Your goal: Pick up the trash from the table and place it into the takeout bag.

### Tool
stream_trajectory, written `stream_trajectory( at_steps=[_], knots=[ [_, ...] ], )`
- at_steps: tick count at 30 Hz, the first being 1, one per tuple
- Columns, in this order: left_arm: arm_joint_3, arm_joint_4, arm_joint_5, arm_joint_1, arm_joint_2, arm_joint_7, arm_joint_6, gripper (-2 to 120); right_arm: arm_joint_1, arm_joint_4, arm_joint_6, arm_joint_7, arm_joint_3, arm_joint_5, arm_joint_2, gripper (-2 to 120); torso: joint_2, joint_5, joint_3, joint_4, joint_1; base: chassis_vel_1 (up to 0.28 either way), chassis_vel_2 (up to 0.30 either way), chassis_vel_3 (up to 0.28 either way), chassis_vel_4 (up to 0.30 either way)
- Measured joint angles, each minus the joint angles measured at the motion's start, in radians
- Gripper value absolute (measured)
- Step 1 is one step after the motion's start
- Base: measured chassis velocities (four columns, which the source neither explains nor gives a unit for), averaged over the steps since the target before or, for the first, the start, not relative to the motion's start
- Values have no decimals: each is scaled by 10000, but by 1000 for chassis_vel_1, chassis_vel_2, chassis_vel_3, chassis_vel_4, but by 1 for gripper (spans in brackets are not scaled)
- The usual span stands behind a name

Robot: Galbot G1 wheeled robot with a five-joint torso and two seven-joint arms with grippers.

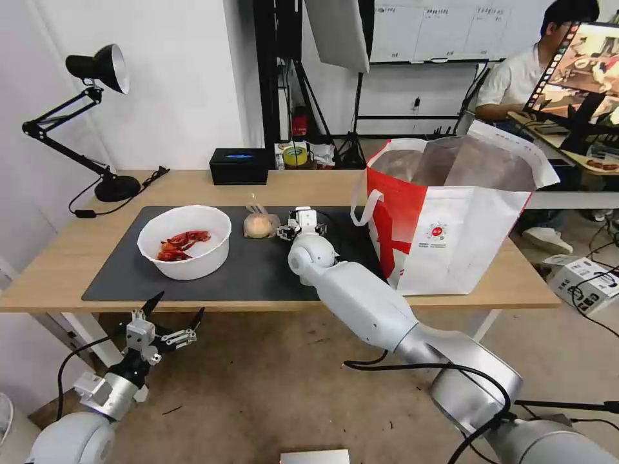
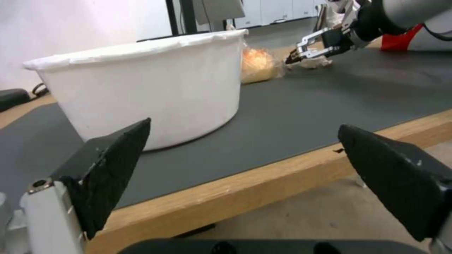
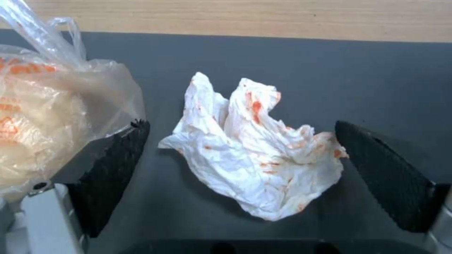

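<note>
Pick-up step: right gripper point(image 3: 242, 176) spread astride the crumpled tissue point(image 3: 256, 148) on the counter's mat point(image 1: 258, 270), beside the bagged bun point(image 1: 260, 225); closing comes next; left gripper point(image 1: 173, 314) spread, idle below the counter edge.

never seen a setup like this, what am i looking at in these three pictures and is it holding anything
It is a two-armed robot clearing a table. The wide picture comes from a camera on its head; the other two come from cameras on its wrists.

On the dark mat lie a white bowl with red shells, a bagged bun and a crumpled tissue. The takeout bag stands open to the right.

The right gripper is open around the tissue, not yet gripping it. The left gripper hangs open below the table's near edge. Nothing is held.
</note>
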Motion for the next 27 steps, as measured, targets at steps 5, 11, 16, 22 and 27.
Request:
stream_trajectory(
  at_steps=[5, 11, 16, 22, 27],
  knots=[
    [-7, -4, -3, -3, 5, 2, -14, 100, 58, -100, 0, -68, 1, 0, 50, 99, 0, 0, 0, 0, 0, 0, 0, 0, 0],
    [2, 19, -7, -39, -2, 4, -56, 100, 103, -173, -15, -40, 8, 76, 97, 76, 0, 0, 0, 0, 0, 0, 0, 0, 0],
    [28, 18, 8, -47, -49, 7, -109, 100, 65, -246, -30, -6, 20, 96, 102, 63, 0, 0, 0, 0, 0, 0, 0, 0, 0],
    [69, 23, 12, -98, -48, 19, -155, 100, 15, -299, -46, 85, 89, 171, 100, 36, 1, 0, -1, -3, -1, 0, 0, 0, 0],
    [104, 32, -2, -132, -13, 19, -162, 100, 16, -330, -49, 93, 116, 186, 118, 24, 1, 0, -1, -5, -1, 0, 0, 0, 0]
  ],
)
